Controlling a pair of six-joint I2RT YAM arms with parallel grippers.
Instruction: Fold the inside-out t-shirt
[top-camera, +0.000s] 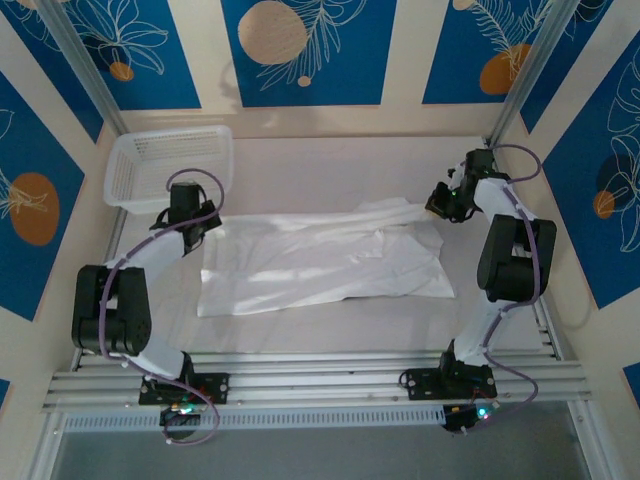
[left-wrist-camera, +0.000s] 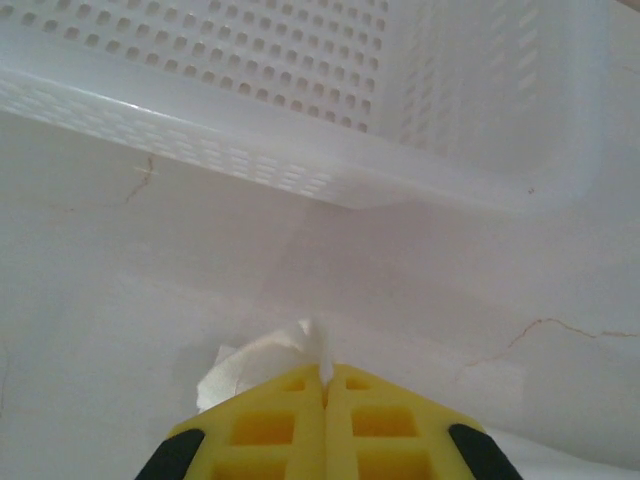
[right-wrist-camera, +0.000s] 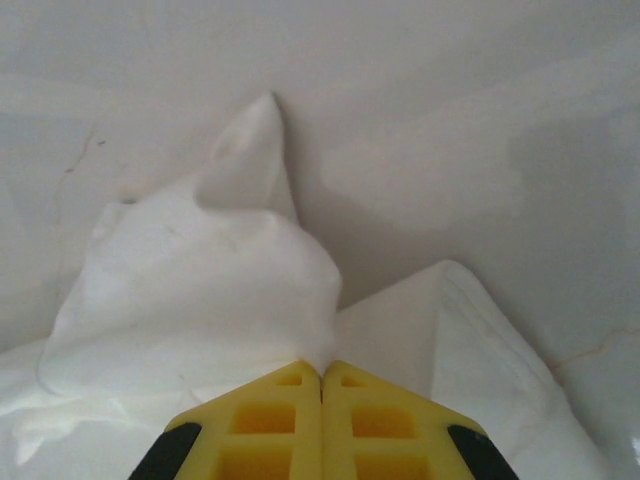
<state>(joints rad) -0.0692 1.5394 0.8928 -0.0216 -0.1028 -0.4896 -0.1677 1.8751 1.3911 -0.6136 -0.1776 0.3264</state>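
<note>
Inside-out t-shirt (top-camera: 320, 262) lies spread and wrinkled on the middle of the desk (top-camera: 330, 165), between the two arms, its long edges running left to right. Each arm reaches to one far corner of it. The left jaws are fully closed on a small tuft of white cloth (left-wrist-camera: 265, 365) at the far-left corner, just in front of the mesh basket (top-camera: 165, 160). The right jaws are closed too, nipping a bunched peak of fabric (right-wrist-camera: 230, 260) at the far-right corner, where the cloth rises off the desk into a ridge.

A pinch at both far corners at once probably serves to lift that whole edge evenly, so that it can be carried over toward the near edge without the thin cloth sagging or twisting. The basket stands at the far left, apart from the fold area.

Counted: one t-shirt, one basket, two arms, two sets of jaws, both with cloth in them.
</note>
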